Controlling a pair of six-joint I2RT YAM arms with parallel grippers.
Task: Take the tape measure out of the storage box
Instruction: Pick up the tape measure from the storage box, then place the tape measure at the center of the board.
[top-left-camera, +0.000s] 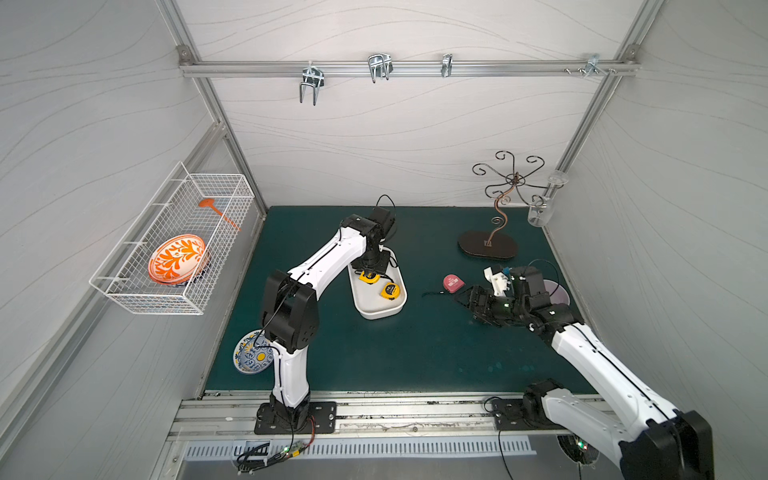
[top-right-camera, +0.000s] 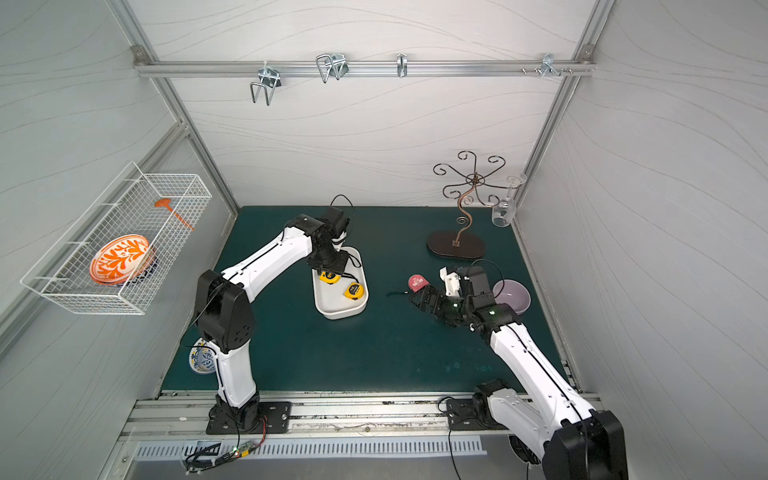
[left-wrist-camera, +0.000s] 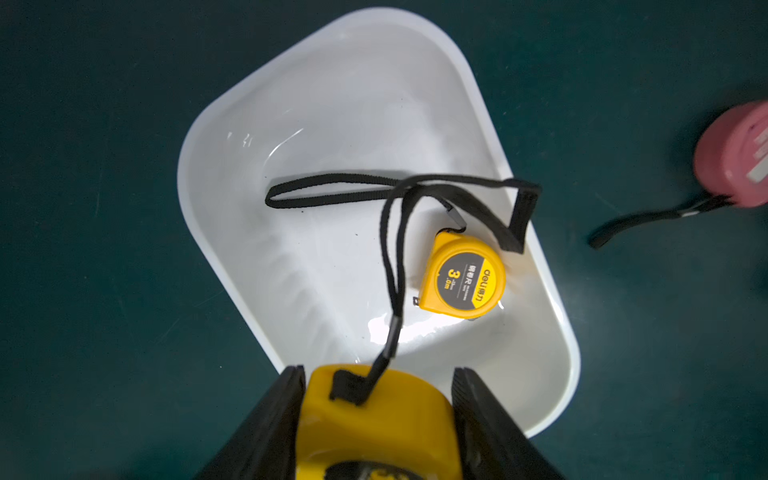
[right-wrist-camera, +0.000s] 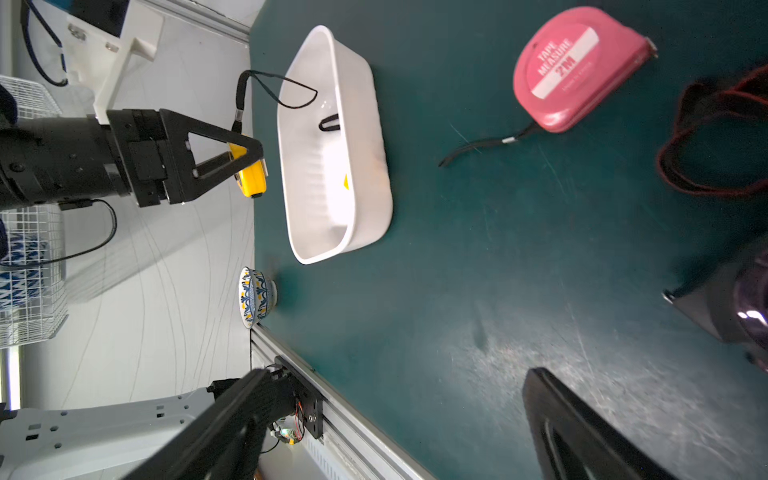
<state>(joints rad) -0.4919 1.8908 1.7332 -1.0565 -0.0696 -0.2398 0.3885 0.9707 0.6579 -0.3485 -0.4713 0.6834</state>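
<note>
my left hand (left-wrist-camera: 380, 376) is clamped on a yellow tape measure (left-wrist-camera: 374, 424), raised over the storage box (left-wrist-camera: 332, 62). it is not yet carried clear, and a second tape measure (left-wrist-camera: 461, 276) lies inside.

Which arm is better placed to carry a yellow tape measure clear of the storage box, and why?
Left. The left tool is shut on a yellow tape measure held over the storage box. The right tool is open and empty, near the pink tape measure, away from the box.
</note>
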